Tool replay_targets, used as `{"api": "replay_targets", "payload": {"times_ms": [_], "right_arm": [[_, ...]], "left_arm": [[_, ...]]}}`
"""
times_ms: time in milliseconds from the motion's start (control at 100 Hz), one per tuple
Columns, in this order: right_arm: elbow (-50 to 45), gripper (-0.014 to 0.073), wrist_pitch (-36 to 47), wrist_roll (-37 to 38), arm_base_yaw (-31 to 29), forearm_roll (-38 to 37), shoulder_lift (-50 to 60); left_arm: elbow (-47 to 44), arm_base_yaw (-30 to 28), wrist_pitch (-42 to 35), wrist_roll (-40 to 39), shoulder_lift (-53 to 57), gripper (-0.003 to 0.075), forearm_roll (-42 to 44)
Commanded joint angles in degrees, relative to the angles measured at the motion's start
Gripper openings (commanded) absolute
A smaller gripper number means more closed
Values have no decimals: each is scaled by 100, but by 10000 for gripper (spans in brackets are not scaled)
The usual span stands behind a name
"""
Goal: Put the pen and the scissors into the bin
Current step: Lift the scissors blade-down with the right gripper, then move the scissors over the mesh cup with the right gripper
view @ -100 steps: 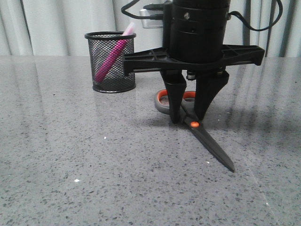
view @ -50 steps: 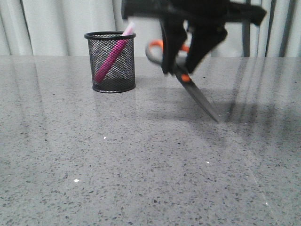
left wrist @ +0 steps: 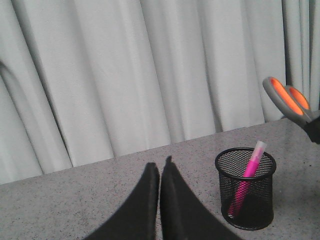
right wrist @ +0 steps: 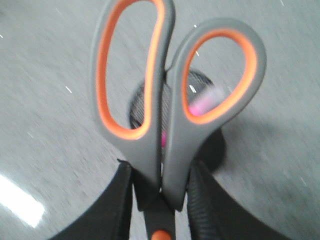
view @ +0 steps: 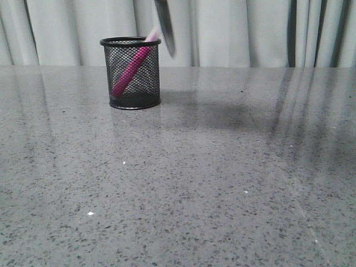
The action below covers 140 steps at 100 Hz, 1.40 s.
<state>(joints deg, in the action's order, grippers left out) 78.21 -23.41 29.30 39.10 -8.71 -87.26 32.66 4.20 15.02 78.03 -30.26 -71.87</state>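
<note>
Grey-handled, orange-lined scissors (right wrist: 165, 115) are clamped in right jaws, blade blurred above black mesh bin (view: 130, 72); left jaws closed, empty. Grey speckled table (view: 222, 183), pale curtains (left wrist: 125, 75).

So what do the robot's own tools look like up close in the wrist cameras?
Both are plain matte black. The left tool shows two smooth fingers tapering to pointed tips, curved like a pair of fins. The right tool shows the same black fingers, one with fine ribbing along its inner face. No cables, labels or markings are visible in these views.
</note>
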Motion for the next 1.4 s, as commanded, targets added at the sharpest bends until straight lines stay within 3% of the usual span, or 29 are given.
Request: {"api": "replay_targets", "payload": {"times_ms": [0,370,1390], "right_arm": [[163,-76,1256,-66,-22,-196,269],[163,-75,3330,-66,-22,-1177,-215],[163,-75,4872,-66,-830,-1400,-1227]], "left_arm": [[159,42,-157,-58,-9,-22,-164],[159,42,-157,-58,-9,-22,-164],[159,42,-166,-58,-9,-22,-164]]}}
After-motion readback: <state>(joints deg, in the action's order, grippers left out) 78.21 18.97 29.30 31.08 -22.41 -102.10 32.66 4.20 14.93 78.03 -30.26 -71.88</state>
